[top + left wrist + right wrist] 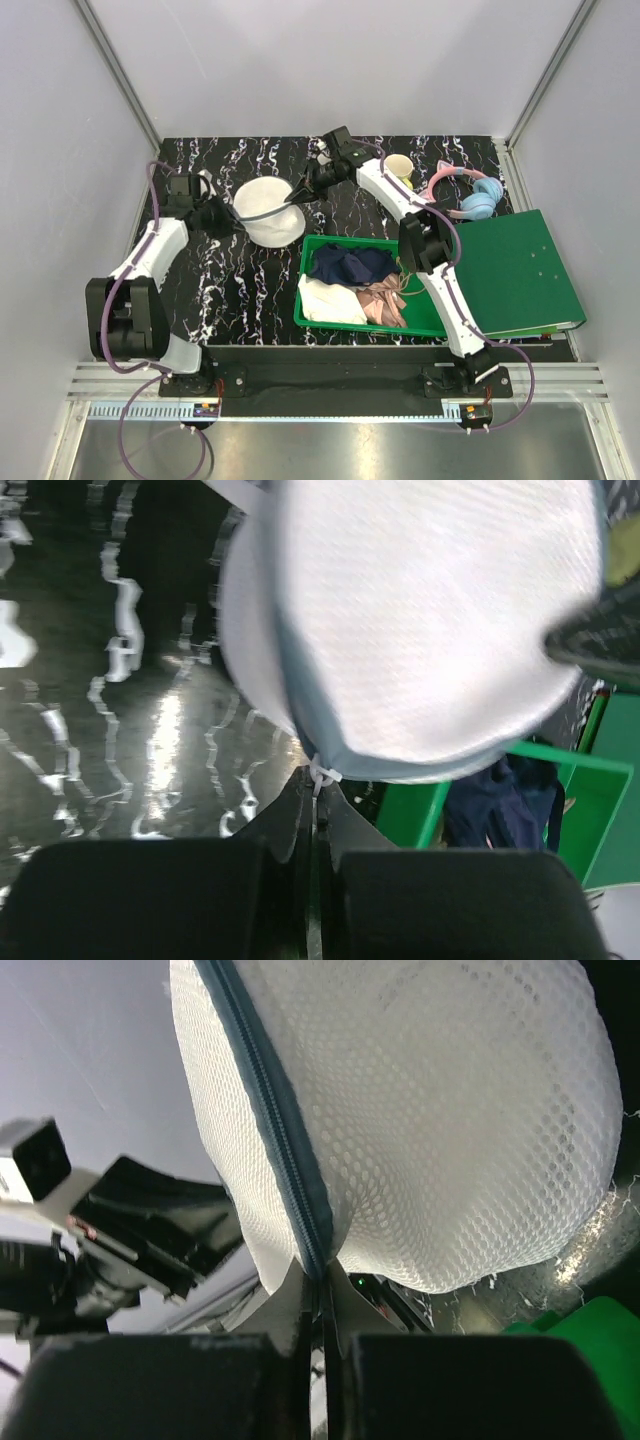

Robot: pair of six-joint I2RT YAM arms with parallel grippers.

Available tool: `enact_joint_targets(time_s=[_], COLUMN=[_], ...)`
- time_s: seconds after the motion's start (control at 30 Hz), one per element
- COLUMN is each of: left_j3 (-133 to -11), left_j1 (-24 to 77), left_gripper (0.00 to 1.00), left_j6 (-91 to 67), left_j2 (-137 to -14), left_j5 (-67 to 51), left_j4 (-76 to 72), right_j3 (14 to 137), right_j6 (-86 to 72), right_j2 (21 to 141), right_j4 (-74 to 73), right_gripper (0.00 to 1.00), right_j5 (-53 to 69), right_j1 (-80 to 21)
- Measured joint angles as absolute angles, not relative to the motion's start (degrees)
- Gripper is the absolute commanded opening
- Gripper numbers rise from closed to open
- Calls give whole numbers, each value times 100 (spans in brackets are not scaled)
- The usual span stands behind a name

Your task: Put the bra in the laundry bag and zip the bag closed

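The white mesh laundry bag [268, 205] is held between both grippers above the table, left of the green bin. My left gripper [232, 215] is shut on the white zipper pull [323, 776] at the bag's rim. My right gripper [296, 192] is shut on the grey-blue zipper rim [312, 1252] on the bag's opposite side. The bag [420, 620] fills both wrist views, and its zipper [270, 1120] looks closed along the part I see. The bra is not visible; I cannot tell whether it is inside the bag.
A green bin [430, 320] holds a navy garment [350, 264], a cream cloth [330, 300] and a pink-beige satin garment [385, 303]. A green binder [520, 272] lies at the right. A yellow mug [398, 165] and pink-blue headphones [470, 195] sit at the back right.
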State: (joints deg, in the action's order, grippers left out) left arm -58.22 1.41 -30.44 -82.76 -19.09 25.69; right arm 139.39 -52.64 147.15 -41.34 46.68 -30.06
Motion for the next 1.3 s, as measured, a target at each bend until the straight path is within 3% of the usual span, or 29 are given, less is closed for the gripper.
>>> enact_joint_targets(time_s=[0.1, 0.13, 0.17, 0.23, 0.27, 0.37, 0.5, 0.63, 0.9, 1.0, 1.03, 1.13, 1.3], left_j3=[-5902, -5929, -5942, -5955, -5955, -5948, -5944, -5942, -5942, -5944, -5944, -5944, -5964], left_j1=[-47, -19, 27, 148, 220, 462, 823, 1142, 1503, 1525, 1529, 1529, 1455], left_gripper=[0, 0, 0, 0, 0, 0, 0, 0, 0, 0, 0, 0, 0], left_j6=[-2947, -2926, -2908, -2923, -2967, -3199, -3553, -3811, -4056, -4062, -4062, -4060, -4012], left_j2=[-8423, -8451, -8462, -8460, -8460, -8453, -8409, -8394, -8394, -8394, -8394, -8396, -8455], left_j5=[-2078, -2121, -2150, -2228, -2265, -2362, -2392, -2390, -2381, -2379, -2379, -2364, -2154], left_j4=[2681, 2722, 2744, 2731, 2698, 2576, 2324, 2154, 2005, 1986, 1986, 1984, 2224], right_j3=[13965, 13970, 13983, 14073, 14118, 14204, 13734, 13026, 12936, 12997, 13034, 13187, 13515], right_j6=[-5043, -5002, -4969, -4947, -4941, -4880, -4823, -4956, -5509, -5599, -5623, -5623, -5242], right_j2=[14822, 14829, 14829, 14829, 14829, 14783, 14309, 13603, 13445, 13563, 13609, 13795, 14114], right_j4=[-4125, -4139, -4154, -4233, -4303, -4705, -5170, -5205, -4716, -4657, -4650, -4619, -4635], right_gripper=[2, 16, 42, 65, 84, 98, 98, 93, 67, 42, 21, 1, 0], right_j5=[4943, 4958, 4954, 4864, 4794, 4383, 3815, 3660, 3675, 3671, 3667, 3649, 3782], right_j1=[-2961, -2963, -2961, -2943, -2934, -2906, -2884, -2906, -3218, -3284, -3288, -3264, -3177])
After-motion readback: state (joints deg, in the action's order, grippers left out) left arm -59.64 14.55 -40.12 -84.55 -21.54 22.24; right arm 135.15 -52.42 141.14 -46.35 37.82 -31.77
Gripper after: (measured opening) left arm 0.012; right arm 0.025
